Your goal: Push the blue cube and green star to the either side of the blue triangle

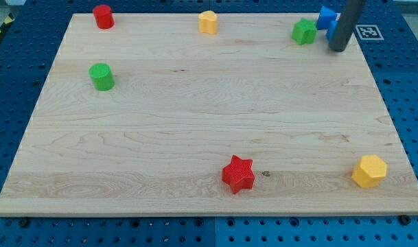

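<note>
Tip: my tip (338, 48) sits at the table's (195, 137) top-right corner; I have no fingers to clench.
Blue block (326, 17): just above-left, partly hidden.
Green star (305, 31): near, left.

Wooden board (195, 123) carries eight scattered coloured blocks.

Pale matt wooden board (195, 123)

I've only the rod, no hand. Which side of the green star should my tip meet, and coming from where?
Push rather than grip. The green star lies near the board's top edge, just left of a blue block that the rod partly hides. My tip is to the star's lower right. Probably circle below it and press its left side centrally, between two points, so it slides without spinning.
</note>
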Available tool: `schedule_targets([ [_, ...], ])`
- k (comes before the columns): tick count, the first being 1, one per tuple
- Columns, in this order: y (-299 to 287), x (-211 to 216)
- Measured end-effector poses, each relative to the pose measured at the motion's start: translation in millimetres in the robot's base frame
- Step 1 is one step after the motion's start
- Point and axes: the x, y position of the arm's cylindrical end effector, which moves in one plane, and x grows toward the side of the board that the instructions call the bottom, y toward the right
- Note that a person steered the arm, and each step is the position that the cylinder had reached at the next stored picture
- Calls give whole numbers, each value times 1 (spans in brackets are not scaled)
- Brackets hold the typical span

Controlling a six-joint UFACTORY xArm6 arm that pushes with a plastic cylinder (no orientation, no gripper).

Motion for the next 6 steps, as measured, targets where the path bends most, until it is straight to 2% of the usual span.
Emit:
schedule_targets([
  [3,-296,159],
  [4,-412,166],
  [5,-467,129],
  [6,-467,113],
])
